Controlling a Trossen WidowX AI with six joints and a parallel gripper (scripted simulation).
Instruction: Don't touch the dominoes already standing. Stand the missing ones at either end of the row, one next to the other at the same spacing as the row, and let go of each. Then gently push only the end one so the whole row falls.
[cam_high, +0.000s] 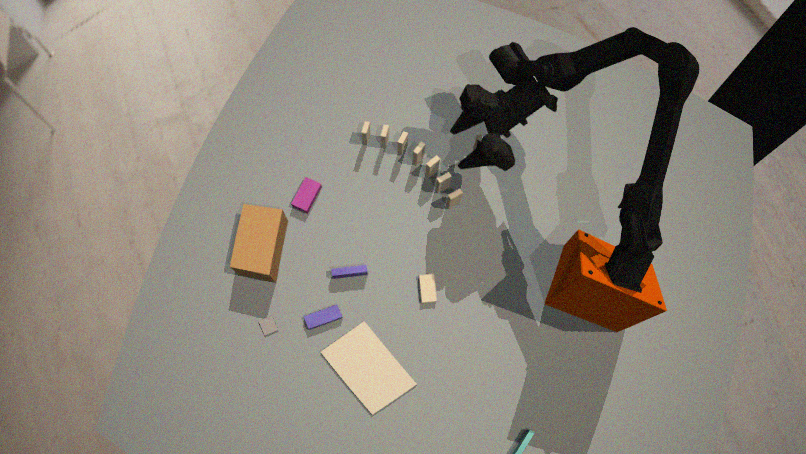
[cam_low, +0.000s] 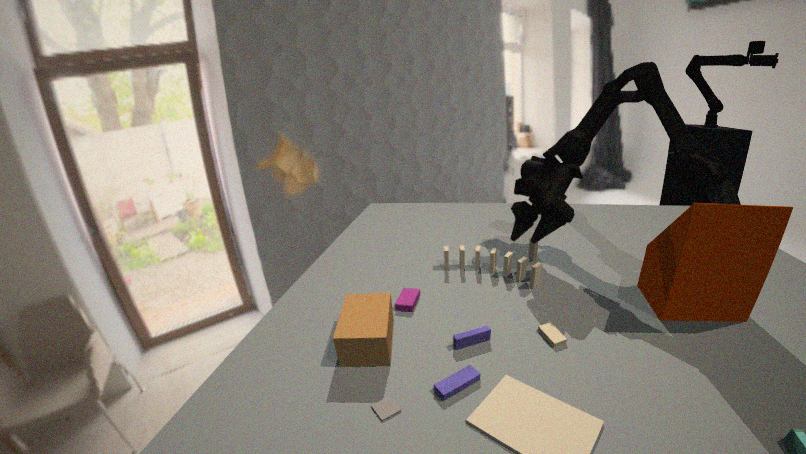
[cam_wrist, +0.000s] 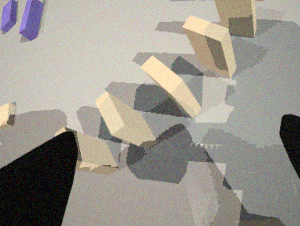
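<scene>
Several cream dominoes stand upright in a curved row, from the far-left end domino (cam_high: 365, 133) (cam_low: 446, 258) to the near-right end domino (cam_high: 455, 197) (cam_low: 536, 275). One more cream domino (cam_low: 533, 250) stands apart, behind the row's right part; in the top view it is mostly hidden by the gripper. Another cream domino (cam_high: 427, 288) (cam_low: 552, 334) lies flat in front of the row. My gripper (cam_high: 456, 149) (cam_low: 523, 240) (cam_wrist: 182, 134) is open and empty, tilted down, above the table near the row's right part. The wrist view shows standing dominoes below and between the fingers.
An orange-brown box (cam_high: 256, 239) (cam_low: 363, 315) and a magenta block (cam_high: 306, 194) (cam_low: 407, 299) are at left. Two purple blocks (cam_high: 349, 271) (cam_high: 323, 316), a grey tile (cam_high: 268, 325) and a cream board (cam_high: 368, 367) (cam_low: 535, 417) lie in front. A teal piece (cam_high: 524, 442) is at the near edge.
</scene>
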